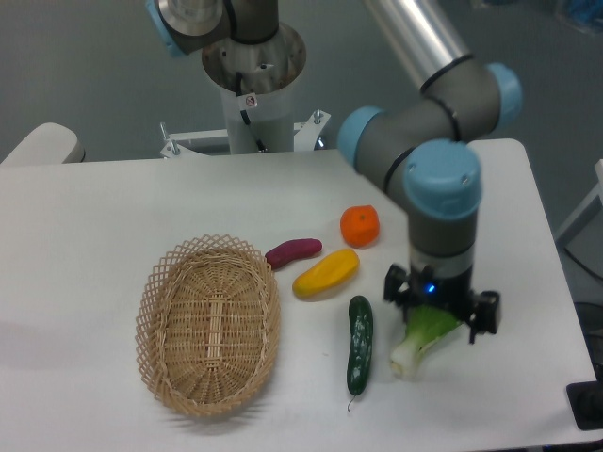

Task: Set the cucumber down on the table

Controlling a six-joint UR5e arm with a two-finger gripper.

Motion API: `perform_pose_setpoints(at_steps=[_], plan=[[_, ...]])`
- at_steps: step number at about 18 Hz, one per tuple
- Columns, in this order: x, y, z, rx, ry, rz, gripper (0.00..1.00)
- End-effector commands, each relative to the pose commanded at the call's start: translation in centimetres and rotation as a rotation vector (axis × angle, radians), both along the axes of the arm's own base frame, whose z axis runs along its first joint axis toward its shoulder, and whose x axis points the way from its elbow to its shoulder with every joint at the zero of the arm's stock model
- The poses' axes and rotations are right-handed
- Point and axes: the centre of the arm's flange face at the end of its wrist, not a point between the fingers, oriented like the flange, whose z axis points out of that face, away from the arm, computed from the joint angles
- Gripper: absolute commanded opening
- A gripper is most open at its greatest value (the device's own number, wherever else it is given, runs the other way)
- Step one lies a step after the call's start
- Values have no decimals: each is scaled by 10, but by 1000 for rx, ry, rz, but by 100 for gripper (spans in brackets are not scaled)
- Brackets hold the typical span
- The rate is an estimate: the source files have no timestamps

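The dark green, bumpy cucumber [359,344] lies flat on the white table [113,207], its thin stem tail pointing toward the front edge. It is just right of the wicker basket and below the yellow fruit. My gripper [439,311] hangs to the right of the cucumber, apart from it, directly over the leafy end of the bok choy [421,341]. Its black fingers [393,286] stand spread on either side, and they hold nothing.
An oval woven wicker basket [209,325] sits at the front left, with nothing in it. A purple vegetable [293,251], a yellow fruit [326,272] and an orange fruit [360,226] lie in a cluster behind the cucumber. The table's right edge runs close to the arm.
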Motion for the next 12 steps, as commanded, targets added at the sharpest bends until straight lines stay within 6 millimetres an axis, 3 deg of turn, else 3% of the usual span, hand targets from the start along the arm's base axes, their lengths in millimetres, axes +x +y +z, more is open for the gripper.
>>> perform_pose_setpoints(at_steps=[5, 7, 12], plan=[[-12, -50, 13, -86, -11, -223, 100], [-13, -58, 4, -104, -22, -283, 100], [-12, -63, 10, -102, -12, -281, 100]])
